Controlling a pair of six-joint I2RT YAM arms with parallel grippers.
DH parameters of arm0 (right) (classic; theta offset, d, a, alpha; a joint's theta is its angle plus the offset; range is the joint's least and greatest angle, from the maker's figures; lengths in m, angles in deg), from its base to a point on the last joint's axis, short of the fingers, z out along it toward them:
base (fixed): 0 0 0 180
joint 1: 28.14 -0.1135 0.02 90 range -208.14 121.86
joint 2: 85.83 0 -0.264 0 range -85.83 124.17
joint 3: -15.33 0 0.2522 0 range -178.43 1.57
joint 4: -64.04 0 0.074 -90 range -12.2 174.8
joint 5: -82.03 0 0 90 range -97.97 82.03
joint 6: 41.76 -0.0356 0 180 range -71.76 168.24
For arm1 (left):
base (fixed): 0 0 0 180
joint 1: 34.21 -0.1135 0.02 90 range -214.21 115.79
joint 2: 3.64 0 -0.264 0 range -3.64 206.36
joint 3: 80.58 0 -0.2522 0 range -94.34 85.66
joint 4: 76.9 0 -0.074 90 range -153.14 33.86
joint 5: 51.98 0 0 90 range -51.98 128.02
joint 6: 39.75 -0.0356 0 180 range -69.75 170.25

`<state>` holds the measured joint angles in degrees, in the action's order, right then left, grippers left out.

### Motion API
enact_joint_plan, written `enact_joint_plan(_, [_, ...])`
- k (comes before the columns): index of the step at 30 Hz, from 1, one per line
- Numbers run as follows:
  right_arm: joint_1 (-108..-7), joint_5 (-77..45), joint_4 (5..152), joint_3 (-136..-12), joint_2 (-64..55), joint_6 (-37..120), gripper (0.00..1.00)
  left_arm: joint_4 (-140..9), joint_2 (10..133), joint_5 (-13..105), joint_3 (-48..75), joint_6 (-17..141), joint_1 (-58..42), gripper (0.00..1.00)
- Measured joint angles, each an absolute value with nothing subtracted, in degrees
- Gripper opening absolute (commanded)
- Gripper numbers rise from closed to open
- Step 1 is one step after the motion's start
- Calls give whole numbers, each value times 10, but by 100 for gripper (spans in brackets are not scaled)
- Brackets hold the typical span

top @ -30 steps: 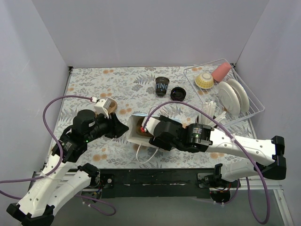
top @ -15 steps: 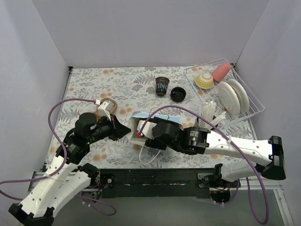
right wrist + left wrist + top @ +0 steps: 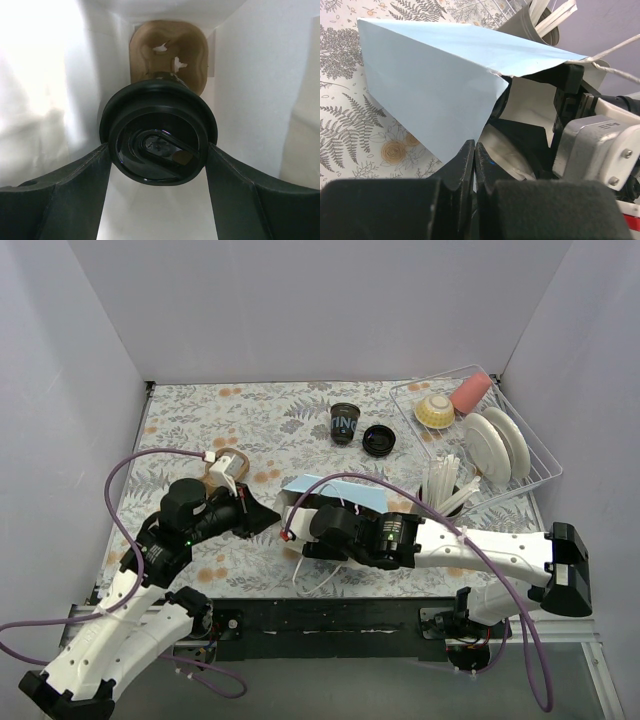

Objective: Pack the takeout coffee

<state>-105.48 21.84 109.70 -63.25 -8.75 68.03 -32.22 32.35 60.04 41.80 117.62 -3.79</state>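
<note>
The right gripper [image 3: 158, 150] is inside the white paper bag [image 3: 430, 85]. Its jaws are wide and press on a lidded takeout coffee cup [image 3: 158, 125], with the cardboard carrier [image 3: 169, 52] deeper behind it. The bag walls stand near on both sides. The left gripper [image 3: 473, 152] is fully closed at the bag's upper edge, perhaps pinching it. Another cup [image 3: 344, 423] stands well apart on the table [image 3: 200, 420].

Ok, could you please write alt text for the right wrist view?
A black-lidded coffee cup is gripped between the right tool's two dark fingers, inside a white paper bag. Behind it, a brown cardboard cup carrier sits at the bag's far end.
</note>
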Motion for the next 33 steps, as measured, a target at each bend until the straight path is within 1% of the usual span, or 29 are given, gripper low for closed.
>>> enact_joint_plan(5, [-1055,249,1085,-608,-79,680,41,-322,337,603,418,1187,-38,0])
enact_joint_plan(13, [-1054,264,1055,-584,-74,675,40,-306,339,601,418,1193,-38,0])
enact_joint_plan(21, [-1046,312,1043,-578,-70,662,40,-302,353,599,408,1205,-40,0])
enact_joint_plan(22, [-1046,314,1042,-578,-70,660,40,-301,354,599,407,1206,-40,2])
enact_joint_plan(23, [-1046,315,1042,-578,-71,658,40,-301,355,598,407,1208,-41,13])
enact_joint_plan(26, [-1046,316,1042,-575,-76,652,40,-295,356,594,403,1212,-41,29])
enact_joint_plan(27, [-1046,316,1041,-572,-80,649,40,-290,357,592,400,1213,-41,31])
enact_joint_plan(33, [-1039,318,1042,-568,-93,641,40,-262,355,583,390,1220,-41,32])
